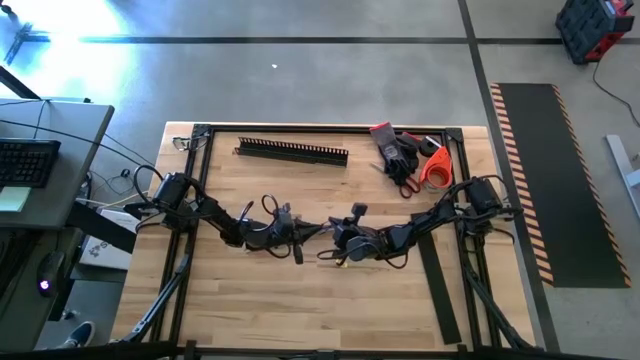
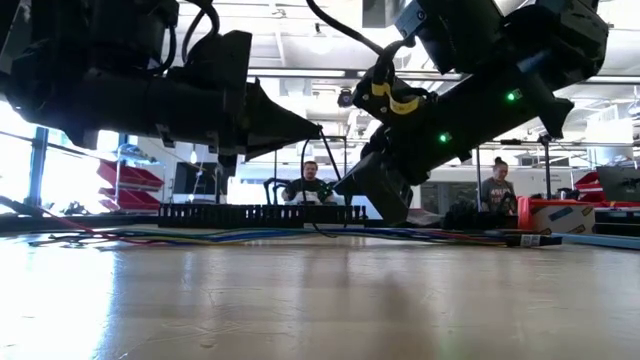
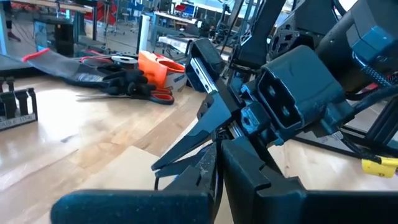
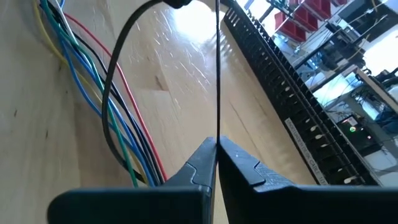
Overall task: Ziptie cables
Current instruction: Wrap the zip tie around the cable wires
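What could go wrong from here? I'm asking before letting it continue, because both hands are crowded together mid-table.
1. The right hand pinches the thin black strap only at its fingertips, so the strap could slip out.
2. The strap's loop lies by the cables, and I cannot tell whether it circles them. Tightening might catch nothing.
3. The left hand, shut, sits very close to the right hand, so a move by either could bump the other.

An overhead camera looks straight down on the pale wooden desk (image 1: 300, 290), a desk-level one across it, both sharing the long black comb-toothed duct (image 1: 292, 151).
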You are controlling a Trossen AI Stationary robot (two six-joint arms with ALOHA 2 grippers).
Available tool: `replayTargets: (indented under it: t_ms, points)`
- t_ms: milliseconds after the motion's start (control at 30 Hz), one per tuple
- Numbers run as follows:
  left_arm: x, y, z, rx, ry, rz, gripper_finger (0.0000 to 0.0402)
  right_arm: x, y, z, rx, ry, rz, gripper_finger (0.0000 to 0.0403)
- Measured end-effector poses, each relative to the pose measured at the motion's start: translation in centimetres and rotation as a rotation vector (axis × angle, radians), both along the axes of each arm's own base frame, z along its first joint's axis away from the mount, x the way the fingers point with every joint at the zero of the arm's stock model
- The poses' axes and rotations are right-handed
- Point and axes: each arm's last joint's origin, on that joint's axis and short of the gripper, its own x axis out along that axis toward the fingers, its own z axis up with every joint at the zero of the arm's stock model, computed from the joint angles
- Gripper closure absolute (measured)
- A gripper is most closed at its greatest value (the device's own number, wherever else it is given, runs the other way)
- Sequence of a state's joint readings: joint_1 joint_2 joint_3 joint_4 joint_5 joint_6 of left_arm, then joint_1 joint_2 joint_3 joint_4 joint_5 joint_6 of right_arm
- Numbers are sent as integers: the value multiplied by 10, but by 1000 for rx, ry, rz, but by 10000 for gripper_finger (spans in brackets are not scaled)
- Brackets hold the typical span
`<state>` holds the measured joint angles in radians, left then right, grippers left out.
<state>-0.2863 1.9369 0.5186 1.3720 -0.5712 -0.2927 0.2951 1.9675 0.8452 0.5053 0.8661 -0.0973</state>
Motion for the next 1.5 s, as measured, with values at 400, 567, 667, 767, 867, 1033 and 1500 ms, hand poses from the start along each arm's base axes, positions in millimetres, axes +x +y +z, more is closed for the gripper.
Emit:
replayTargets:
  t_ms: [400, 567, 667, 767, 867, 1033, 1500]
  points:
    - [0, 2, -4, -73, 15, 27, 402, 18, 5, 19, -177, 76, 103, 403]
    - [0, 5, -4, -81, 12, 46, 402, 24, 9, 25, -227, 111, 182, 403]
    - [1, 9, -4, -82, 11, 45, 402, 24, 13, 27, -284, 136, 219, 403]
    - [2, 10, -4, -84, 12, 26, 402, 24, 15, 28, -312, 146, 231, 403]
    - [2, 8, -4, -67, 20, 16, 402, 23, 15, 26, -302, 155, 215, 403]
    - [-3, -4, -1, 60, 105, -27, 402, 18, 14, 20, -238, 132, 190, 403]
    - [-18, -4, 24, 105, 311, -93, 345, 12, 12, 14, -168, 104, 161, 403]
